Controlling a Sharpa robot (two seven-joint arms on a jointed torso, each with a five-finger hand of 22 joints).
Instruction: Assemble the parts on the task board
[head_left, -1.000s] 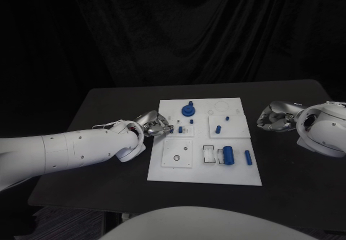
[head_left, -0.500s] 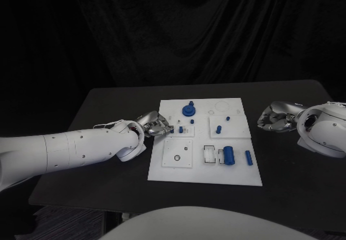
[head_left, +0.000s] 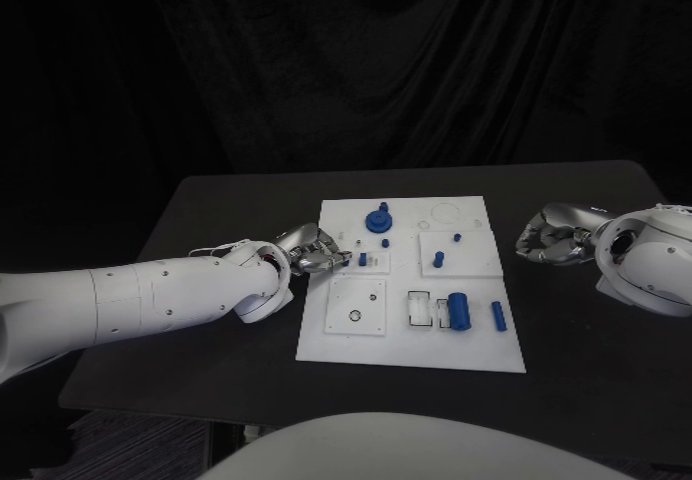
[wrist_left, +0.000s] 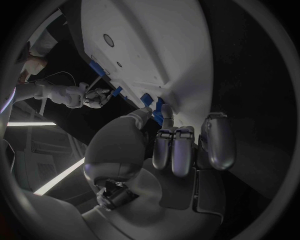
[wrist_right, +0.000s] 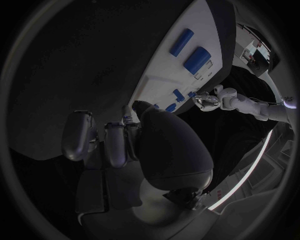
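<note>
A black tabletop (head_left: 216, 360) stands in the middle of the scene, its surface dark and matte. Behind it a black curtain (head_left: 404, 80) hangs in soft folds across the whole back.

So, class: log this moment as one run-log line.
left robot hand: at task board left edge, empty | right robot hand: curled, off board | parts: unmoved

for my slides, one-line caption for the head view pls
Left hand at the task board's left edge beside a small blue part; right hand curled off-board.
</note>
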